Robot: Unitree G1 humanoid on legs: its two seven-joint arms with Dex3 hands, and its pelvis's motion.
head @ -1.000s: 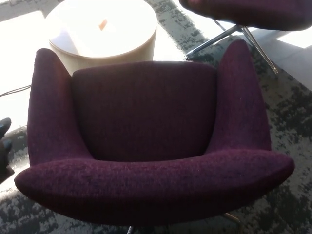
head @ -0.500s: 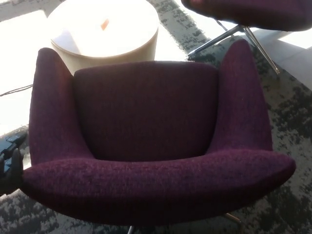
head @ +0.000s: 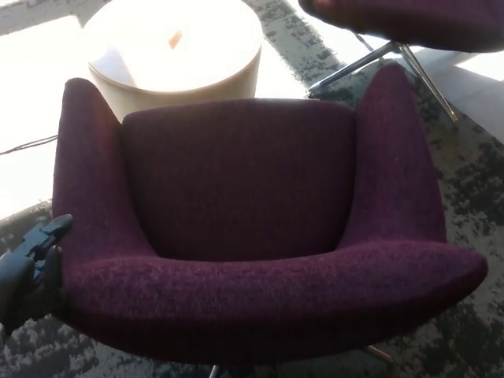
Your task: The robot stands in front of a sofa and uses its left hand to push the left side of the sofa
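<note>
Nearest the camera, the curved back rim of the purple sofa (head: pixel 260 291) spans almost the full width of the view, its seat opening away from the robot and its base legs only glimpsed beneath the lower edge. At the lower left, the left hand (head: pixel 30 272) is seen pressed up beside the outer left corner of that rim; whether it is actually touching the upholstery cannot be told for certain, and whether its fingers are spread or curled cannot be told either. The right hand is not seen at all. The push is judged to be best made with the hand laid flat and low against the firm outer shell, where the left armrest (head: pixel 87 173) meets the back, so that force is carried into the frame rather than lost in the padding. A steady, level pressure directed rightward is advised, since a blow placed high on the armrest may tip or spin the seat. Farther off, a round pale table (head: pixel 177 51) stands just behind the sofa, and a second purple chair (head: pixel 409 20) on metal legs is seen at the upper right.
</note>
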